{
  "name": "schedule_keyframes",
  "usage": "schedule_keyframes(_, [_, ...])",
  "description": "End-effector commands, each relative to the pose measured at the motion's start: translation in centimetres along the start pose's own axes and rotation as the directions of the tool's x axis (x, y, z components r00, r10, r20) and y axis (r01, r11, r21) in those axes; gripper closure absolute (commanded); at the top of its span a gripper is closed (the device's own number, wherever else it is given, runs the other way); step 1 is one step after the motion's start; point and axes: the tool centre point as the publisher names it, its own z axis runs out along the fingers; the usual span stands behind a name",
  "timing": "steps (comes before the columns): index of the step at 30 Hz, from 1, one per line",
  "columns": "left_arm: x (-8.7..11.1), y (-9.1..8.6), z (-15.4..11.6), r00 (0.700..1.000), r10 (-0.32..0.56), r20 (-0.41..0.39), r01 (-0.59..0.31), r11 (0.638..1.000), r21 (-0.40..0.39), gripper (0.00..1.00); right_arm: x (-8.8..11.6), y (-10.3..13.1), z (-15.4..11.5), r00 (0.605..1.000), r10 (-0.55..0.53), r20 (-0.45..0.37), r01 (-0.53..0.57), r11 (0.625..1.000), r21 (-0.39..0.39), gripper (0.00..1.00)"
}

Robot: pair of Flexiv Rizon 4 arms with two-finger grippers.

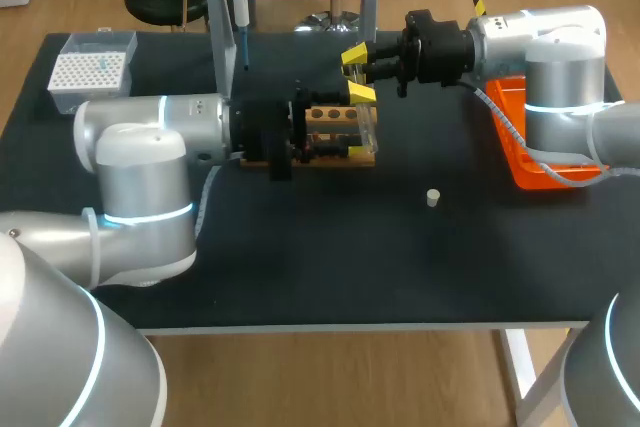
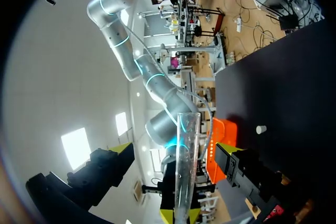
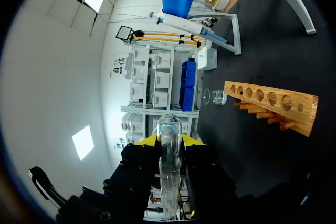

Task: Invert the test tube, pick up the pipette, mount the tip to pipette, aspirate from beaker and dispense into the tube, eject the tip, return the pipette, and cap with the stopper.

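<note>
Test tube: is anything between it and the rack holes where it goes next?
Nothing visible. The right gripper holds the test tube near the rack, and the rack holes that the right wrist view shows are all empty. The stopper lies apart on the table.

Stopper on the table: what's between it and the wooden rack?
Nothing. In the head view only bare black table lies between the stopper and the wooden rack.

from above, the left gripper (image 2: 180,216) covers one end of the wooden rack (image 1: 340,115). a small glass thing (image 3: 219,97) just past the rack is too blurry to name. one end of the test tube (image 2: 185,171) is cut off.
</note>
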Motion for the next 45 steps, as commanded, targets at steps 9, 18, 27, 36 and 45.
schedule_keyframes(9, [0.66, 0.29, 1.17, 1.0, 0.013, -0.002, -0.013, 1.0, 0.016, 0.13, 0.13, -0.05, -0.07, 1.0, 0.0, 0.004, 0.0, 1.0, 0.0, 1.0])
schedule_keyframes(18, [0.76, 0.73, 1.24, 0.999, 0.031, -0.005, -0.031, 0.999, -0.007, 0.17, 0.13, -0.05, -0.07, 1.0, 0.0, 0.004, 0.0, 1.0, 0.0, 1.0])
schedule_keyframes(27, [0.6, 0.92, 1.25, 0.999, 0.032, -0.007, -0.032, 0.999, -0.007, 0.33, 0.13, -0.05, -0.07, 1.0, 0.0, 0.004, 0.0, 1.0, 0.0, 1.0])
schedule_keyframes(36, [0.41, 0.98, 1.28, 0.999, 0.046, -0.023, -0.046, 0.999, -0.008, 0.52, 0.13, -0.05, -0.07, 1.0, 0.0, 0.004, 0.0, 1.0, 0.0, 1.0])
schedule_keyframes(45, [0.34, 1.0, 1.05, 0.999, 0.043, -0.02, -0.044, 0.999, -0.015, 0.59, 0.13, -0.05, -0.07, 1.0, 0.0, 0.004, 0.0, 1.0, 0.0, 1.0])
